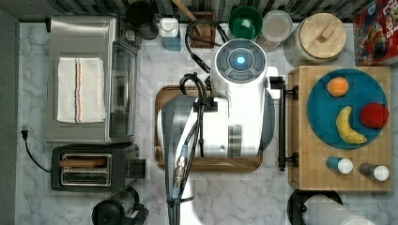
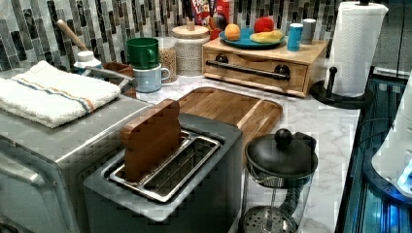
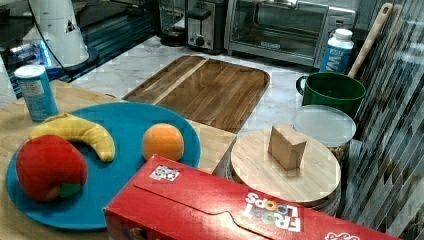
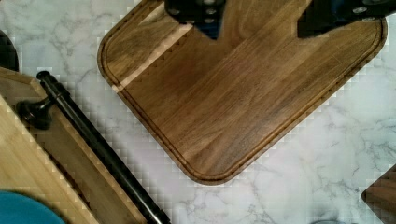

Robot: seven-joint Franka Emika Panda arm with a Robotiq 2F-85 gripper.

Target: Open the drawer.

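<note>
Gripper [image 4: 259, 21] hovering with jaws spread, grasping nothing, directly above the brown tray [image 4: 233, 93]; the drawer [image 4: 51, 158] and its black handle [image 4: 98, 144] lying off to one side.

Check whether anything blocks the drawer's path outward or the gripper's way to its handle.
Nothing visible does. The gripper hangs open over the brown tray; bare marble lies between it and the drawer handle, where the drawer slides out.
</note>
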